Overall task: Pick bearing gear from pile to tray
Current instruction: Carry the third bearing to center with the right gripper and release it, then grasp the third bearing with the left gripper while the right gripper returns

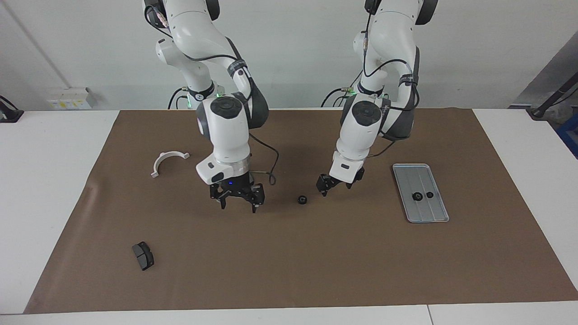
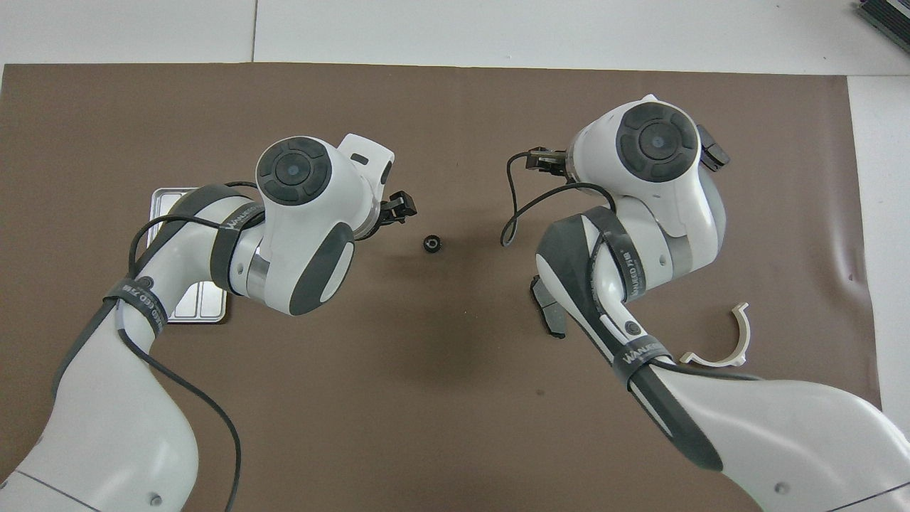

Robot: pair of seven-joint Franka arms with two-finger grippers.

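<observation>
Item: one small black round gear point(image 1: 302, 199), toothed rim, lying loose on the brown mat point(image 1: 289, 262) between both hands. Silver grooved tray point(image 1: 432, 212) sitting toward the left arm's end of the surface, holding two more black gears point(image 1: 418, 196). Left hand point(image 1: 328, 185) hovering just beside the loose gear, empty, fingers spread. Right hand point(image 1: 236, 202) hanging above the mat, spread, empty. One brake pad point(image 2: 553, 313) is showing only partly under the right arm overhead.

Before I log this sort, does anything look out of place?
One small black round gear lies loose on the brown mat between the two pincers, not in the grooved silver-grey metal tray, where two others sit.
</observation>
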